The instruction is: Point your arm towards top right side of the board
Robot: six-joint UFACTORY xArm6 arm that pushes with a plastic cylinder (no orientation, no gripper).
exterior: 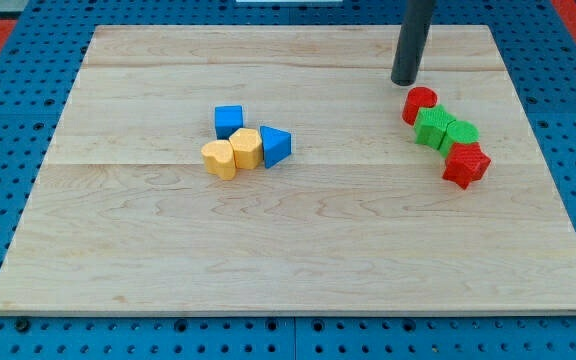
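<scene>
Camera view: my tip (405,81) is seen resting on the wooden board (168,250) in the upper right of the frame, just above a red cylinder (419,103) and apart from it. The tool is a bare rod, so nothing is gripped. Below the cylinder, two green blocks (444,130) and a red block (466,164) run diagonally. The board's top right is judged largely reached; little is left.

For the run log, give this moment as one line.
my tip: board top right | just above red cylinder | blocks untouched
</scene>
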